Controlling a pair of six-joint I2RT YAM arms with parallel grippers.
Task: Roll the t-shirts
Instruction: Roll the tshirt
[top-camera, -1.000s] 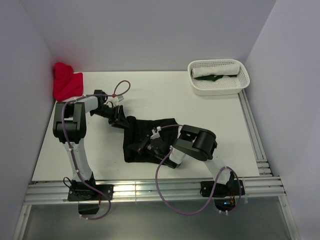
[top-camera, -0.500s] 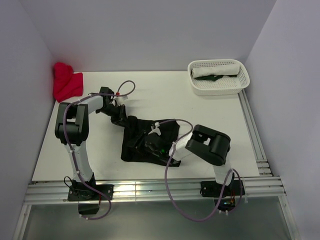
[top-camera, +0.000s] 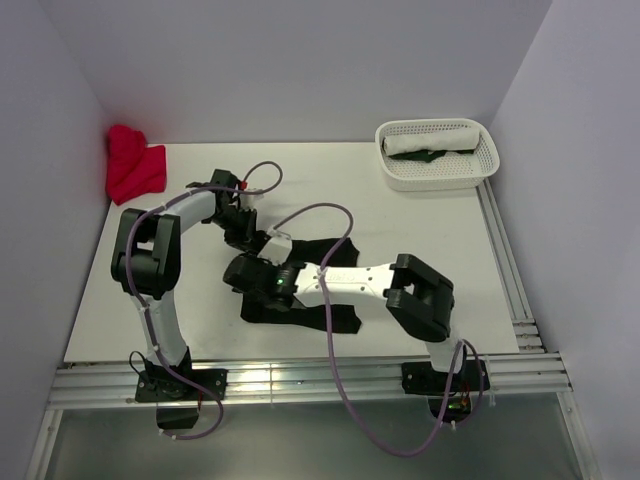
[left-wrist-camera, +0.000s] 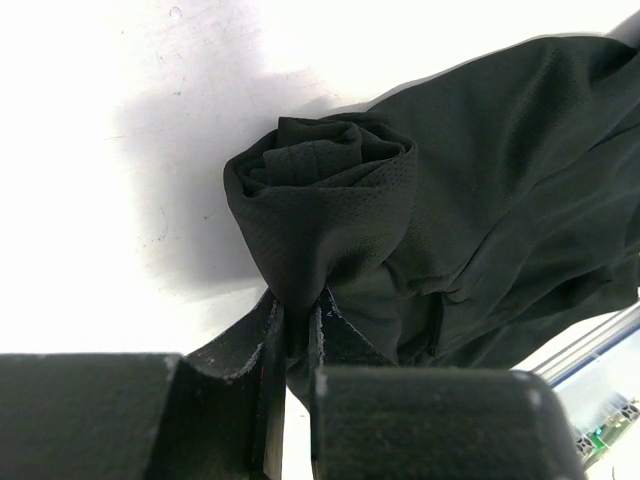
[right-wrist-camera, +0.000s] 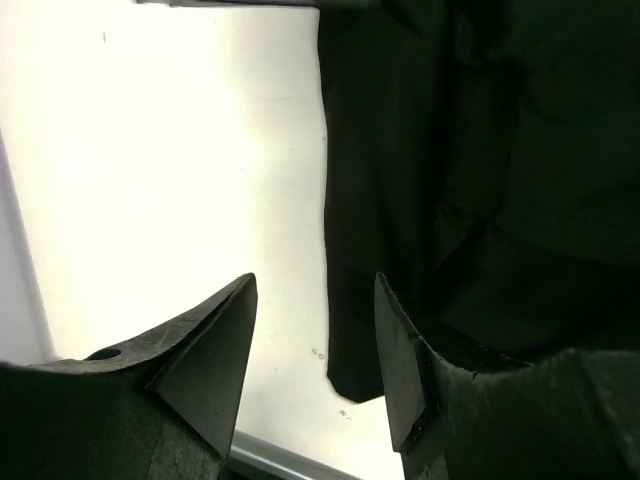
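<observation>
"The black t-shirt (top-camera: 300, 310), where is it sitting?"

"Middle of the table (top-camera: 430, 235), toward the near edge, bunched up under both arms."

"What changed in the last second?"

"My right arm was folded up over the cloth. Now it is stretched out across the shirt, with the right gripper (top-camera: 255, 272) out at the shirt's left edge. On its wrist view the fingers are spread wide and holding nothing, with cloth edge and bare table showing between them. The left gripper (left-wrist-camera: 293, 315) has slid a little rightward and is pinched tight on a fold just below a rolled end (left-wrist-camera: 320, 170), where I can see crumpled folds."

"So the roll has started?"

"At that end, I'd say. The rest looks loose and flat. I judge the right side needs a fresh grip before rolling on."
</observation>
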